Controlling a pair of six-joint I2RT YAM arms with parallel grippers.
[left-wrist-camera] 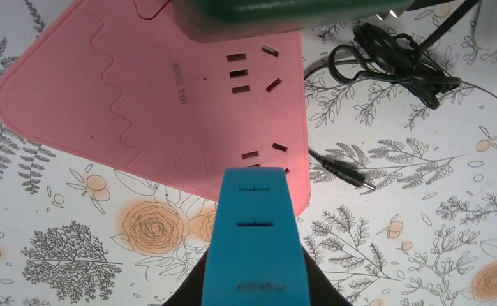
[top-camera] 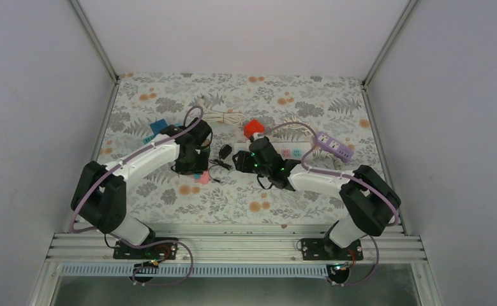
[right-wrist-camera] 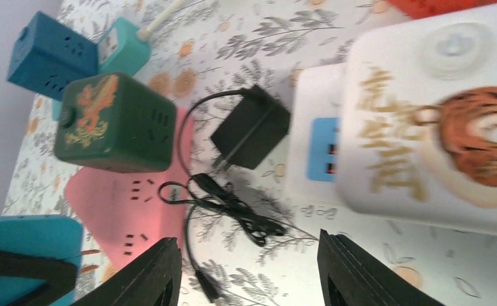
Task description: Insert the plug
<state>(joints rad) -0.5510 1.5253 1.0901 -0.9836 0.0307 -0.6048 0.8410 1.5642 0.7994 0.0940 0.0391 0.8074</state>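
Fingers (right-wrist-camera: 159,274) of the right gripper (right-wrist-camera: 251,248) stand wide apart, holding nothing, over the coiled black cable (right-wrist-camera: 233,210), beyond which the black plug (right-wrist-camera: 251,127) lies loose on the table (right-wrist-camera: 373,268) between the pink power strip (right-wrist-camera: 121,213) and the white tiger-printed block (right-wrist-camera: 392,185); the left gripper (top-camera: 193,167) has its blue finger (left-wrist-camera: 255,242) overhanging that pink strip, its jaws nearly closed.

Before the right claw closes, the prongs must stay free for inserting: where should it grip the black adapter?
Grip the black adapter across its body's middle, on the two long sides, from above. It lies flat, prongs at the end nearer the pink power strip, cord leaving the other end, so both stay clear.
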